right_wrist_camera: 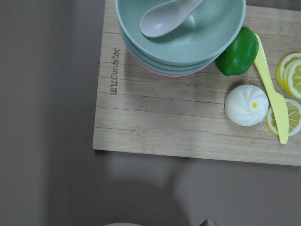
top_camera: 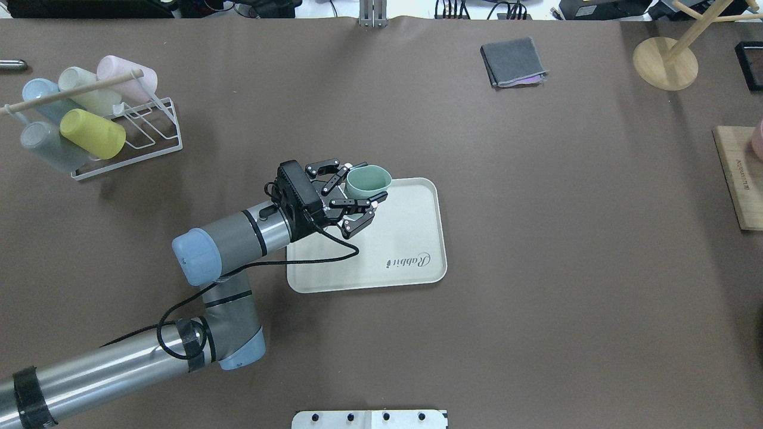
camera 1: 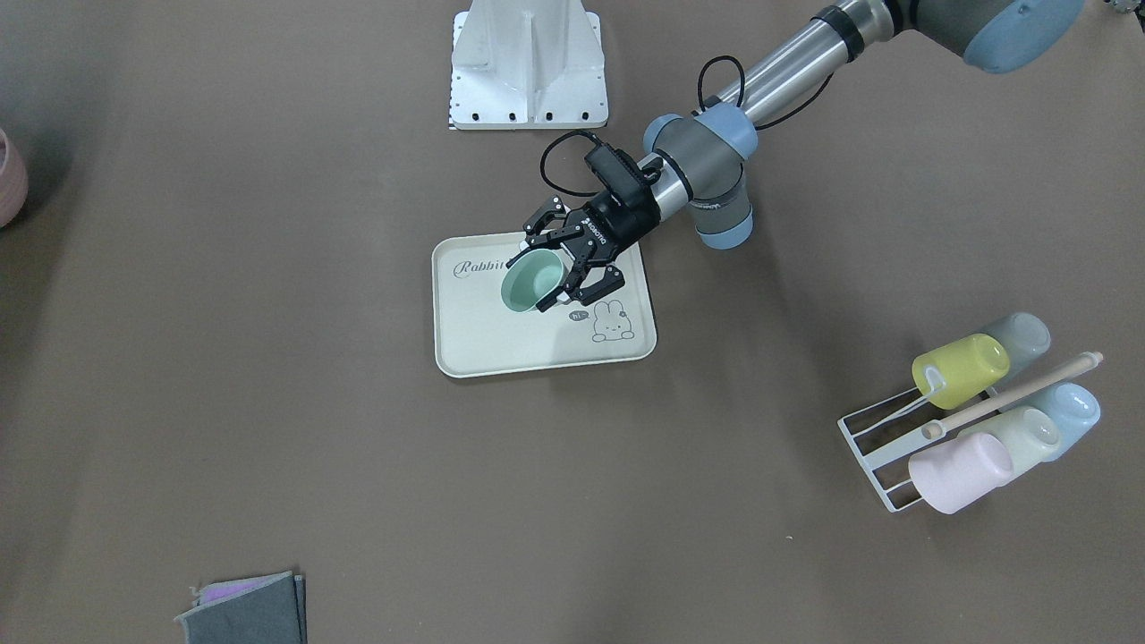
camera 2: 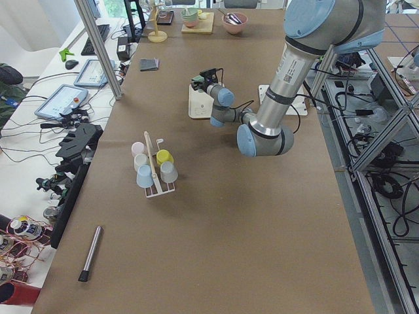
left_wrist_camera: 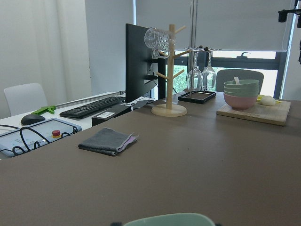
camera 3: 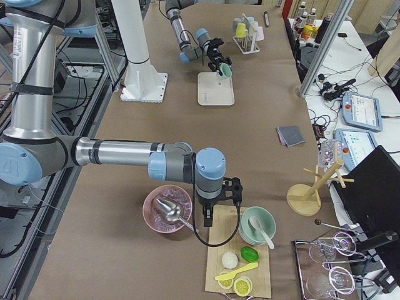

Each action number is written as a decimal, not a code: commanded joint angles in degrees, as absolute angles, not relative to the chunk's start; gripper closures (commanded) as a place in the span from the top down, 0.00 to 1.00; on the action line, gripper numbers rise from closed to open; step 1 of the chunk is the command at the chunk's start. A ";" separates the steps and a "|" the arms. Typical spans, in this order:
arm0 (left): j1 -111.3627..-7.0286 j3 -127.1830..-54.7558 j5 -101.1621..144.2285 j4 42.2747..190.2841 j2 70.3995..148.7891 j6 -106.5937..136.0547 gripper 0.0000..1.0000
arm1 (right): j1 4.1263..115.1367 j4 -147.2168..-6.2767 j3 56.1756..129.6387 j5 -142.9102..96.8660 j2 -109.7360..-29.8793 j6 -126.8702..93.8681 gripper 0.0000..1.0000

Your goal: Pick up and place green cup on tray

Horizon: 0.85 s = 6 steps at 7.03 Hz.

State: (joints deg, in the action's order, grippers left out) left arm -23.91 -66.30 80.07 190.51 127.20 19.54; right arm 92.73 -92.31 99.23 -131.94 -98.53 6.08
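my left fingers (top_camera: 351, 204) clamped on cup (camera 1: 531, 281), tilted over tray (camera 1: 501, 349) corner | risk: release now → tips, rolls onto counter (camera 1: 268, 402)

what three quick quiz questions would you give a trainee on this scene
1. True or false: the green cup stands upright on the tray.
2. Which arm holds the cup: A) left, B) right, C) neither?
3. How many cups sit on the wire rack?

Key:
1. False: it is held tilted over the tray.
2. A: the left gripper is closed around it.
3. Five.
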 commanded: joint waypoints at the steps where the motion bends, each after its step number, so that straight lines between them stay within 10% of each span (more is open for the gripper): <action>1: -22.94 -65.22 80.59 190.81 127.09 19.51 0.39 | 92.72 -92.37 99.23 -132.01 -98.53 6.06 1.00; 6: -22.85 -64.86 84.11 185.38 127.44 14.18 0.42 | 92.72 -92.37 99.23 -132.80 -98.53 6.06 1.00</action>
